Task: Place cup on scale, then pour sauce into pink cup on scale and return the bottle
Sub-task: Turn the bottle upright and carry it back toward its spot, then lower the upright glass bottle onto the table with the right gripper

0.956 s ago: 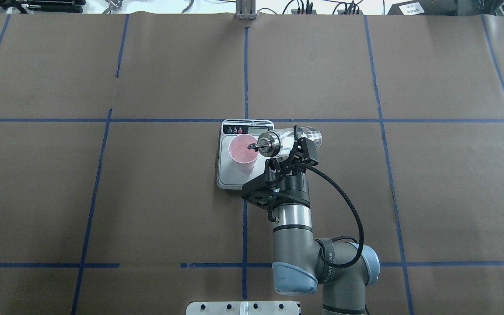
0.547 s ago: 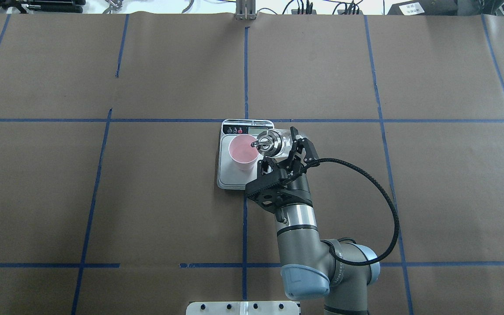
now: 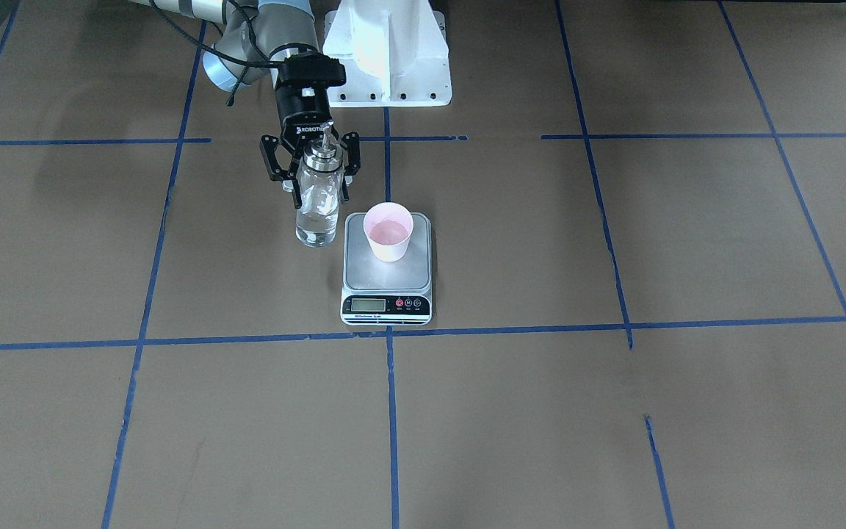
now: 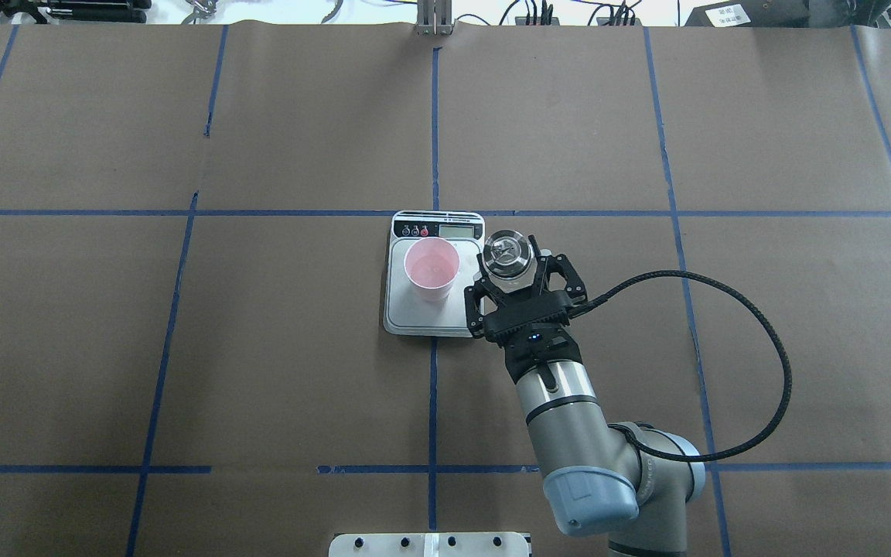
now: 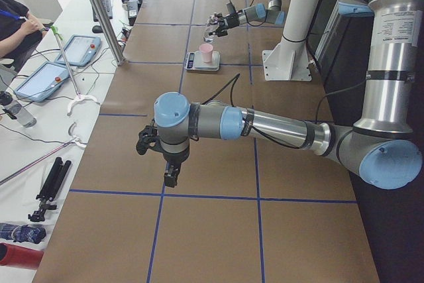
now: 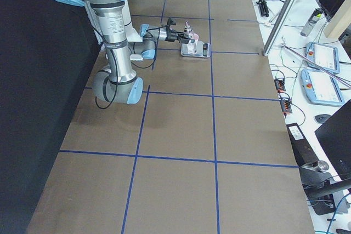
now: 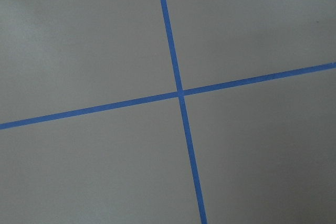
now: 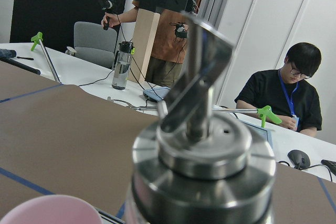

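The pink cup (image 4: 431,267) stands upright on the silver scale (image 4: 414,313), toward its display end. Just right of the scale, the clear glass bottle (image 4: 507,255) is upright, its metal spout pointing up and clear sauce (image 3: 316,224) in its lower part. My right gripper (image 4: 521,280) is shut on the bottle (image 3: 317,213) from the robot's side. I cannot tell whether the bottle's base touches the table. The right wrist view shows the spout (image 8: 197,93) close up and the cup rim (image 8: 47,211). My left gripper (image 5: 170,178) hangs over bare table far from the scale; I cannot tell its state.
Blue tape lines cross the brown table cover. The white robot base (image 3: 386,51) stands on the near side of the scale. Past the far table edge there is a desk with tablets (image 5: 83,44), a water bottle (image 8: 122,66), and seated and standing people (image 8: 286,93).
The bottle swung from tilted, spout over the cup, to upright and shifted right, away from the cup. The right wrist rotated with it and the arm moved right.
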### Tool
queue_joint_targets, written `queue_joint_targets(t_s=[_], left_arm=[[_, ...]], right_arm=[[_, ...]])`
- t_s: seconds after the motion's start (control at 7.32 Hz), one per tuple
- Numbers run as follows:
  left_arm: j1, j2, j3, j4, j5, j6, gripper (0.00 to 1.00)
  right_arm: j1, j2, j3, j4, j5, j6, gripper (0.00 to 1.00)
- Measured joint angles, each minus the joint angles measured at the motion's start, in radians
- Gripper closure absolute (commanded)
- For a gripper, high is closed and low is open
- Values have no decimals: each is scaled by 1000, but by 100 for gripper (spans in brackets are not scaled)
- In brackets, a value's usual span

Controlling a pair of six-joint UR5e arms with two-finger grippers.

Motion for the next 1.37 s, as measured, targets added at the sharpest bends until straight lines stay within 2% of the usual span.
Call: queue_joint_targets(t_s=[0.55,1.09,1.37], left_arm=[[0,0,0,-5,-1,0,0],[0,0,-6,-10,-1,1,0],[0,0,-18,-7,-1,0,0]], right_arm=[[28,-197,118,1,111,179,100],[84,-359,130,5,130,418,100],[92,-430,128,48,130,491,100]])
